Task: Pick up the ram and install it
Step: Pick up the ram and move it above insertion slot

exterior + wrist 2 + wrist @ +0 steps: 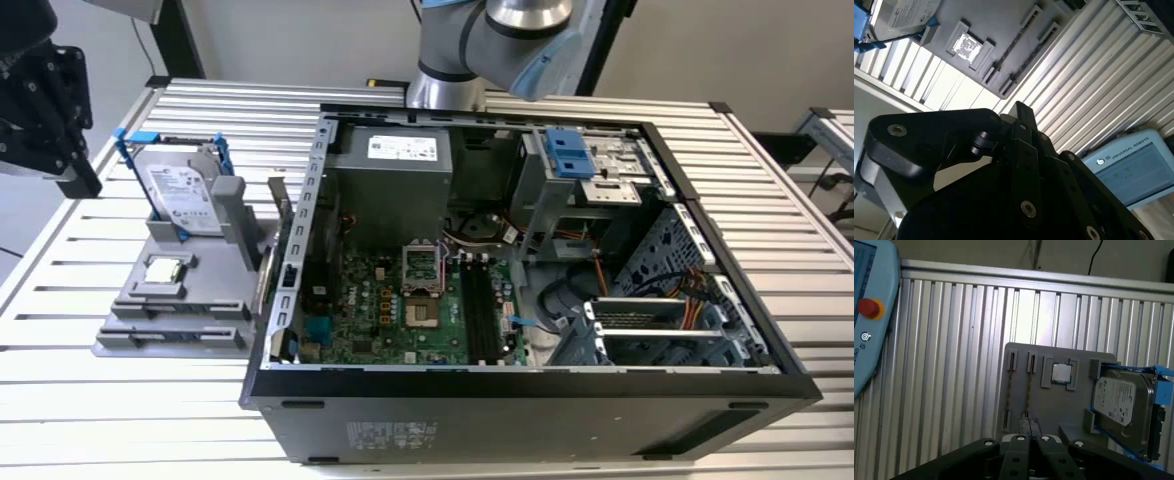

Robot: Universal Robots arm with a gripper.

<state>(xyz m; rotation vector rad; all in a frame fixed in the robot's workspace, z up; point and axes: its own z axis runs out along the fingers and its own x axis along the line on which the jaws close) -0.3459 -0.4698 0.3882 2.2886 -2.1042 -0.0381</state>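
Note:
Two thin dark strips, which I take for ram [1009, 390] sticks on edge, sit in the grooves of a grey holder [1054, 405] on the slatted table. The holder [167, 310] lies at the exterior view's left, beside the open computer case [534, 390]. Long black memory slots [475, 310] run across the motherboard inside. My gripper [80, 180] hangs above the table at the far left of the exterior view, up and away from the holder. Its fingertips [1029, 424] look closed together with nothing between them, and the second wrist view shows the gripper [1021, 111] the same way.
A silver hard drive with blue rails [180, 190] stands on the holder, and a square chip [167, 268] lies beside it. A light blue teach pendant [869, 315] rests on the table near the gripper. The arm's base [494, 40] rises behind the case.

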